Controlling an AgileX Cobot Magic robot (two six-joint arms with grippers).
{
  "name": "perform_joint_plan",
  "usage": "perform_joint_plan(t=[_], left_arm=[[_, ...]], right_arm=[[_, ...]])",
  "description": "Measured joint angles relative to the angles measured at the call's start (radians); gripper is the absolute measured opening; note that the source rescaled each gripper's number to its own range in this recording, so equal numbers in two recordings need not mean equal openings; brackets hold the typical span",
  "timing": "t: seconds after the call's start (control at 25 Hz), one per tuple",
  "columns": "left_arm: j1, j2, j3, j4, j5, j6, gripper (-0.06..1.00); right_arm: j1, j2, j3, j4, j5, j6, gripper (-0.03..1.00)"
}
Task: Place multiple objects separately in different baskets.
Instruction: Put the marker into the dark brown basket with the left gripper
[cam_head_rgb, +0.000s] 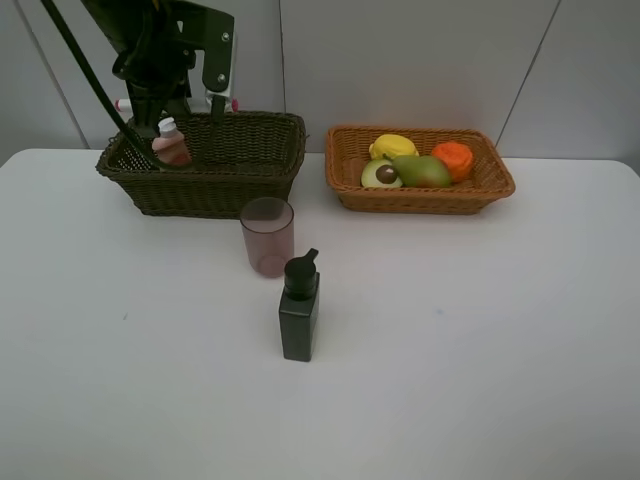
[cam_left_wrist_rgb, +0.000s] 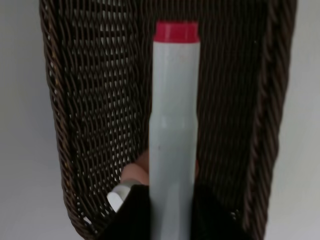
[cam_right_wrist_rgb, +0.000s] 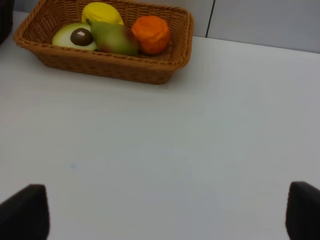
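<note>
Item: left gripper (cam_left_wrist_rgb: 170, 212), clenched on a white pink-tipped marker (cam_left_wrist_rgb: 175, 125), which runs out from between the dark fingers with its pink end farthest from them. Below this gripper: the dark olive-brown wicker basket (cam_left_wrist_rgb: 100, 100). Its weave lies behind the whole marker, and the marker is held clear above the basket floor. Inside that basket, directly under the gripper and beside the marker shaft: a peach-pink white-capped bottle (cam_head_rgb: 171, 143), leaning. Outside the basket, lower than the gripper and apart from it, on the white table (cam_head_rgb: 480, 350): a translucent pinkish cup (cam_head_rgb: 267, 236), upright near the basket's front wall, and just past it a dark pump bottle (cam_head_rgb: 299, 310), upright. Item: right gripper (cam_right_wrist_rgb: 162, 212), released, fingers spread wide and empty above bare table. Ahead of it, well apart: the orange-tan wicker basket (cam_right_wrist_rgb: 115, 67), holding a toy lemon (cam_right_wrist_rgb: 101, 12), orange (cam_right_wrist_rgb: 151, 34), red-blushed green pear (cam_right_wrist_rgb: 114, 38) and avocado half (cam_right_wrist_rgb: 75, 36), packed touching.
</note>
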Motion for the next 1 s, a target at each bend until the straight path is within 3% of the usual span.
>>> perform_joint_plan(t=[0.44,1.0], left_arm=[[0.0,0.212,-0.111,0.028,-0.128,0.0,0.2],[0.0,0.266,-0.112,0.027,-0.129,0.0,0.2]], right_arm=[[0.0,0.0,0.0,0.0,0.0,0.0,1.0],[0.0,0.0,0.0,0.0,0.0,0.0,1.0]])
